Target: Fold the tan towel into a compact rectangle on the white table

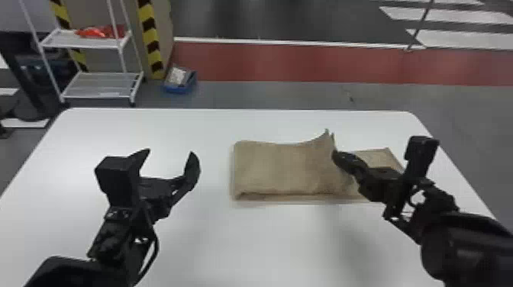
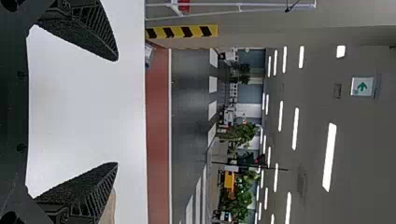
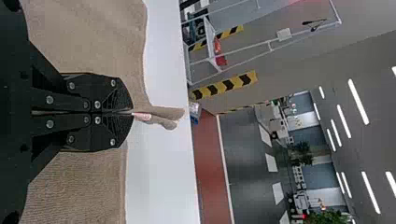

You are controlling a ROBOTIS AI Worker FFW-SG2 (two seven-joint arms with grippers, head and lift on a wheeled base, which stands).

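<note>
Tan cloth lies on the right half of the white table (image 1: pixel 259 240) in my head view: the towel (image 1: pixel 282 168) is partly folded, one edge peaked up at my right gripper (image 1: pixel 334 153), with a lower layer running out beyond it. My left gripper (image 1: pixel 170 152) hangs apart from the towel, fingers spread. From the right wrist view, I see that hand pressed together on a raised edge beside a small pale tag (image 3: pixel 141 116). My worry is the pinch: it looks shallow, so a quick pull could let the cloth slip, while dragging sideways, with nothing pinning the far end, might skew the whole stack. Left wrist view: bare, smooth tabletop between the spread fingers, offering little grip, I'd judge; past it, a red floor strip (image 2: pixel 157 130), potted greenery (image 2: pixel 240 134), ceiling lights and a green-arrow sign (image 2: pixel 362 87).
</note>
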